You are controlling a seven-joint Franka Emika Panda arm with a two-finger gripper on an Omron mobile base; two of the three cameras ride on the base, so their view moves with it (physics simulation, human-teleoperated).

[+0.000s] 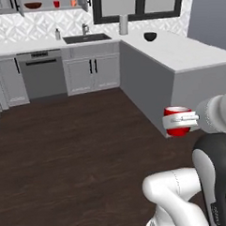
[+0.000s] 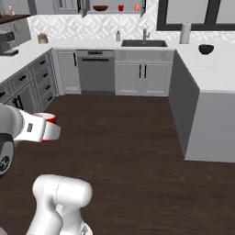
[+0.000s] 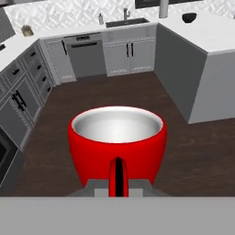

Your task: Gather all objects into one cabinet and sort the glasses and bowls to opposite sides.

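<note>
The tool (image 1: 192, 120) is clamped on a glossy red cup (image 1: 178, 121) — upright, carried over the dark wood floor (image 1: 79, 145). Far off, the open cabinet (image 1: 46, 9) holds the brown bowl (image 1: 33, 5), another red cup (image 1: 56, 3) and the orange mug (image 1: 73, 2) — side by side.

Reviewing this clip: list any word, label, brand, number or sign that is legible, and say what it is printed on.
None is legible.
The red cup in the pincer has plain glossy sides.
The dishwasher, the lower cabinet doors and the soap dispenser carry no readable marks.
A small dark patch on the robot's arm is too small and blurred to read.
</note>
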